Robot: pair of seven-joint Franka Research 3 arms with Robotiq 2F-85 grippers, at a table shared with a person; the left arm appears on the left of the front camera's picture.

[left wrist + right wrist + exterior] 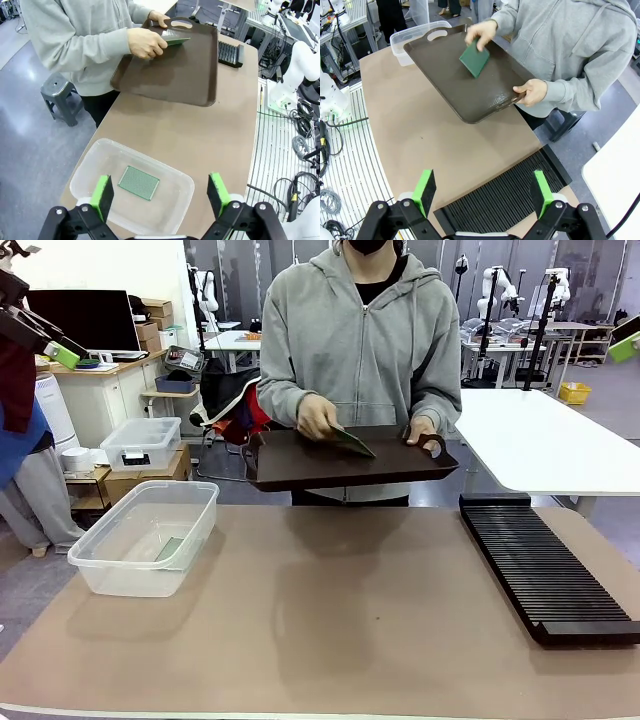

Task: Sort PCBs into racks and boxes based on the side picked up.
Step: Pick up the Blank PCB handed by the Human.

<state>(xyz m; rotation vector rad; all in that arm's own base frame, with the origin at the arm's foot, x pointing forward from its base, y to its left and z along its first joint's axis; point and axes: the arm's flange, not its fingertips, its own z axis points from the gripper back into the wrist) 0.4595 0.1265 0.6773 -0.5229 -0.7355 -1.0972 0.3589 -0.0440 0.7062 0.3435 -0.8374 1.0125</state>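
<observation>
One green PCB (139, 182) lies flat inside the clear tub (130, 575). The other PCB (475, 59), darker, sits tilted in a person's hand (481, 34), well apart from the tub. The long black slotted rack (545, 565) lies flat, far across from the tub.

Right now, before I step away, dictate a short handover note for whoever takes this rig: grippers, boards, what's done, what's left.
Left gripper: open, holding nothing, above the clear tub.
Right gripper: open, holding nothing, above the black rack.
Boards: one board lies flat in the tub. The second board is tilted up on the brown tray, pinched in the person's hand. Their other hand holds the tray at the table's far side.
Done: one board is in the tub.
Left: pick up the second board and sort it to rack or tub by its side.
</observation>
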